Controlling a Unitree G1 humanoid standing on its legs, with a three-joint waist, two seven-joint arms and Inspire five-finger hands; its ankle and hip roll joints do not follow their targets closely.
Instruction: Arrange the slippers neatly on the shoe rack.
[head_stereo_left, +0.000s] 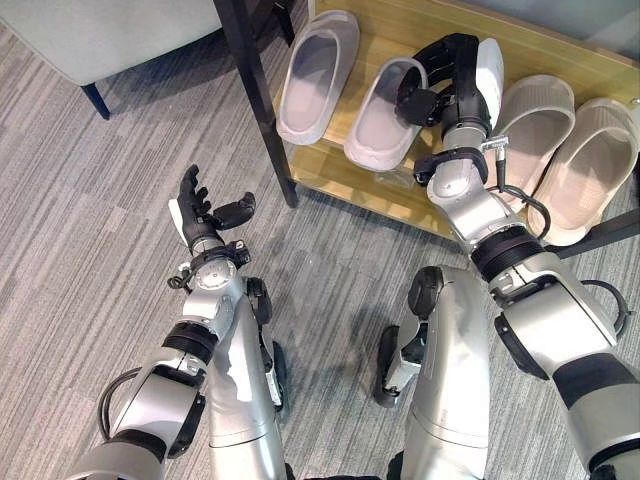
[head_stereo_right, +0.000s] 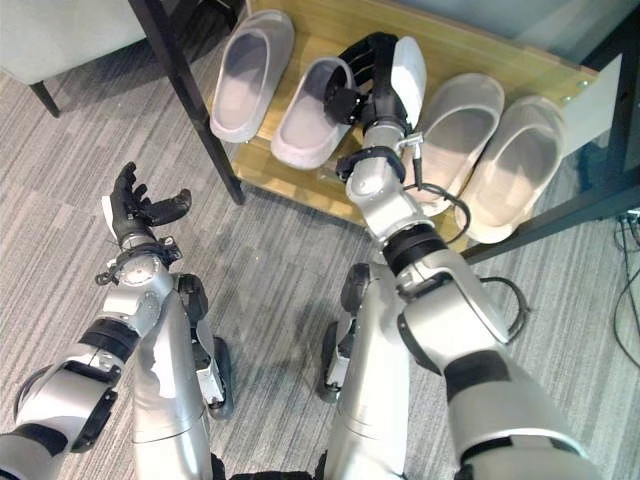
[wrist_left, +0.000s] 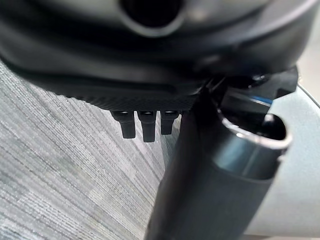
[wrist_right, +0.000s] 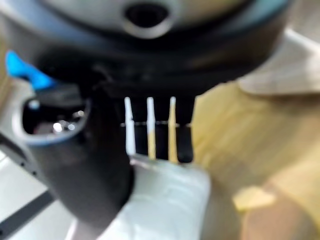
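- Even, soft indoor light is falling from above, leaving the grey carpet (head_stereo_left: 90, 230) bright and only weakly shadowed.
- A pale sheen is glinting off the wooden shelf (head_stereo_left: 560, 60) just beyond the right hand (head_stereo_left: 455, 75).
- Straight lines are bowing near the head views' edges.
- Both wrist views are blurring heavily up close; the left hand (wrist_left: 150, 45) is looming dark and out of focus.

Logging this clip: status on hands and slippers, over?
Right hand shut on second slipper on shoe rack. Left hand open over floor. Four slippers on shelf. Nothing obstructing.
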